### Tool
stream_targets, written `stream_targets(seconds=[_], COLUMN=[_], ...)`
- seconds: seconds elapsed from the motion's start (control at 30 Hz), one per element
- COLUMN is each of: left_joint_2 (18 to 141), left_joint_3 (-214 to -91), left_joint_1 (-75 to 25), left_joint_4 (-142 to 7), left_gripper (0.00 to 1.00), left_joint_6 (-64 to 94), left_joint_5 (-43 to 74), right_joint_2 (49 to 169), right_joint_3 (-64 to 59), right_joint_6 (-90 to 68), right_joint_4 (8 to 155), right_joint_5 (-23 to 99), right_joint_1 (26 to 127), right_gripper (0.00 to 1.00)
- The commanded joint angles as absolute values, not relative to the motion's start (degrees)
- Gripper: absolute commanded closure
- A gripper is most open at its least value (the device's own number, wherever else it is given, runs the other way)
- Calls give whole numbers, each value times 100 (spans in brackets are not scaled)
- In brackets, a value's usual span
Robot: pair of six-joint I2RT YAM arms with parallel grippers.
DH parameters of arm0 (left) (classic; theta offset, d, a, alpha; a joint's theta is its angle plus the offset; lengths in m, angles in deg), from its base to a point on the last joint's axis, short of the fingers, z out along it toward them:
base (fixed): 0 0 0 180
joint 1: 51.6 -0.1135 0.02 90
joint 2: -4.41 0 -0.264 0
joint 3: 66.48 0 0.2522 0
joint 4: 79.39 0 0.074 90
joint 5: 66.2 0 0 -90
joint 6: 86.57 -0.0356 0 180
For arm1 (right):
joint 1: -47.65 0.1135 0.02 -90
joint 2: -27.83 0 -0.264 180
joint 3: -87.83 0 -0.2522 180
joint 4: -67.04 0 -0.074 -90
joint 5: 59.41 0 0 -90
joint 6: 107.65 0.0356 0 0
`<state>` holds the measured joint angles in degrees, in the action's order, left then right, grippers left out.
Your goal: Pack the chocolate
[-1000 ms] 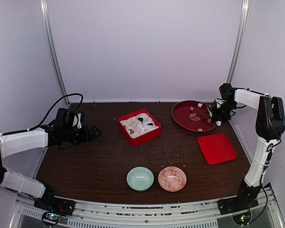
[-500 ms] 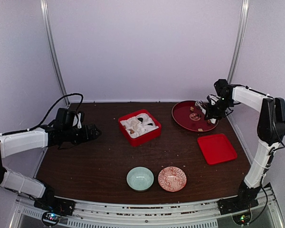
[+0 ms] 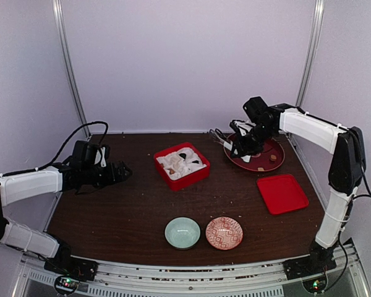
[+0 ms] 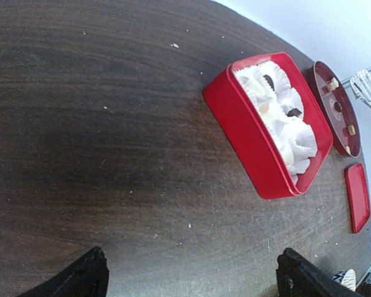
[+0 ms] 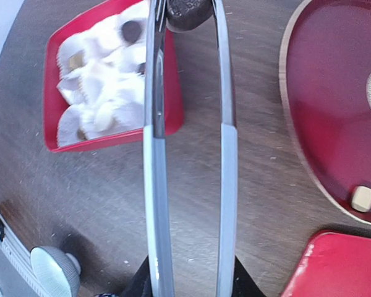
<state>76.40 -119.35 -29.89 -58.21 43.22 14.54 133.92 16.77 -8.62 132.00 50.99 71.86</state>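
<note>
Dark chocolate (image 5: 187, 12) pinched between tongs (image 5: 226, 161) tips, cut off at top.

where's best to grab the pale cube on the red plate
Pinch two opposite flat faces of the cube, coming down from above. It lies flat and alone just inside the raised rim of the plate, which would likely block a sideways approach.

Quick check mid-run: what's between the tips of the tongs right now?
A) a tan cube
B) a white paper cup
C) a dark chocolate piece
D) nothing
C: in the right wrist view, a dark chocolate piece sits pinched between the tips of the silver tongs.
</note>
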Motion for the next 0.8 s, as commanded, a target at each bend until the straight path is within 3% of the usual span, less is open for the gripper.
stream_targets(seconds=[0.0, 0.77], left_joint_2=[7552, 7462], left_joint_3=[-11959, -11849], left_joint_1=[-3028, -3027], left_joint_4=[-6062, -6073], left_gripper=[2, 2], left_joint_6=[4363, 4387], left_joint_5=[1403, 1412], right_joint_2=[13324, 13866], right_joint_3=[1865, 1853], right_joint_6=[-891, -1458], right_joint_4=[13297, 13919], right_joint_5=[5334, 4890], right_joint_1=[7513, 8259], right_gripper=[82, 79])
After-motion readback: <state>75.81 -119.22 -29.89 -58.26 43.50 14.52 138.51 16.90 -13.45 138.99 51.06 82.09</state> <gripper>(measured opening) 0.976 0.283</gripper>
